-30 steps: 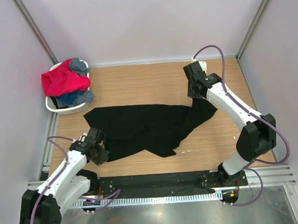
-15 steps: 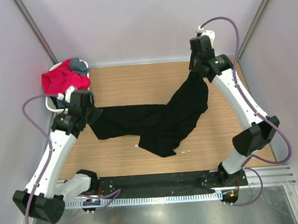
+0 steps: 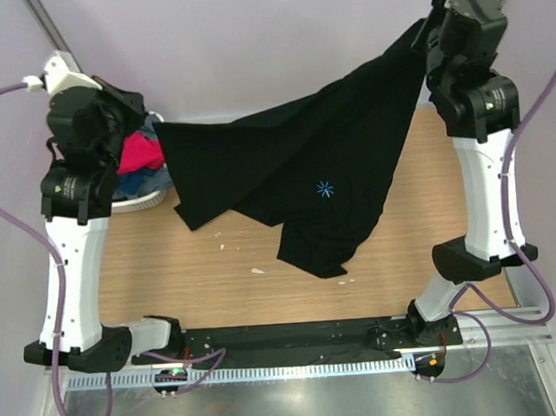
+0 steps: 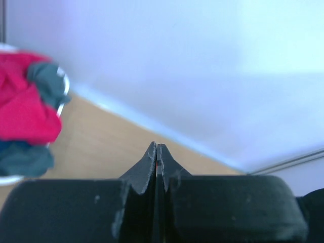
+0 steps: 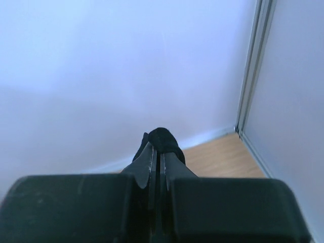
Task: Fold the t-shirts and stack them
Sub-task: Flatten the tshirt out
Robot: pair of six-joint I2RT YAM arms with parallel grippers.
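Observation:
A large black t-shirt [image 3: 294, 160] with a tiny light-blue starburst [image 3: 325, 189] hangs in the air, held up by the raised right arm only; its lower folds droop toward the table. My left gripper [image 3: 146, 120] is shut on nothing; the left wrist view shows only closed fingertips [image 4: 151, 154]. My right gripper [image 3: 425, 34] is shut on the right corner, where a black cloth bulge [image 5: 163, 137] pokes past the tips. Red-pink [image 4: 25, 111], grey [image 4: 46, 83] and blue [image 4: 20, 158] t-shirts lie piled at the left.
The white laundry basket [image 3: 140, 203] with the other shirts stands at the back left, partly behind my left arm. Small white specks [image 3: 256, 271] lie on the wooden table [image 3: 170, 279]. Walls close in at the back and both sides.
Both arms have risen high and moved apart, lifting the black t-shirt off the table. It now hangs from the right gripper only, with the starburst print showing.

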